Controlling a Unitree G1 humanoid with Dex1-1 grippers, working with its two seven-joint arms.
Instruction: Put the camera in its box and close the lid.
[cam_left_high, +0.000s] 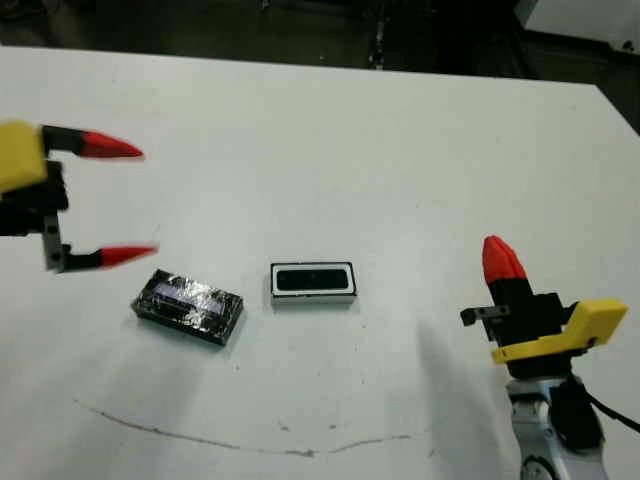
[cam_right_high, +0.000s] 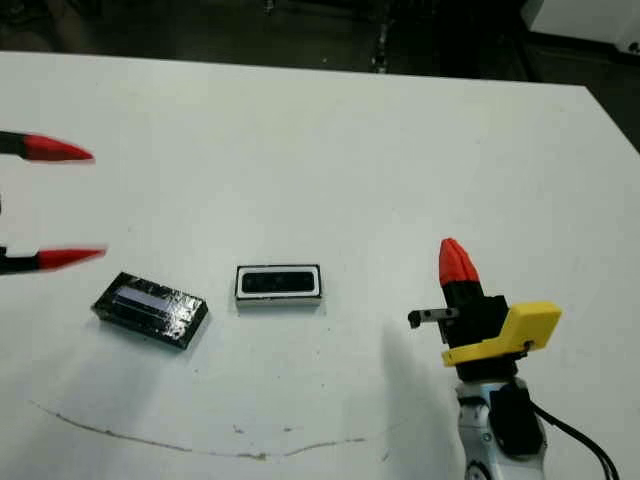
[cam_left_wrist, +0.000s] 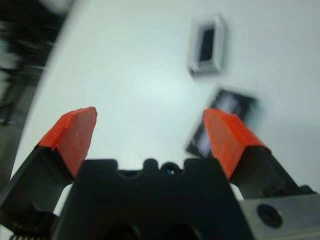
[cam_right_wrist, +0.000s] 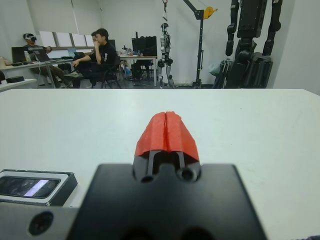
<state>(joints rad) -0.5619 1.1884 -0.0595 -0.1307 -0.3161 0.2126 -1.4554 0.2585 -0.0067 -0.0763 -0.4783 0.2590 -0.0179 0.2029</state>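
Note:
The box sits mid-table, a white-rimmed tray with black walls. The camera lies inside it as a dark bar; the right wrist view shows its glossy face in the tray. The lid, a black slab with shiny patches, lies flat on the table just left of the box. My left gripper hovers open, up and left of the lid, holding nothing. In the left wrist view the lid and the box lie beyond its fingers. My right gripper stands shut and empty to the right of the box.
A thin dark curved line marks the white table near its front edge. Beyond the far table edge, the right wrist view shows seated people at desks and robot stands.

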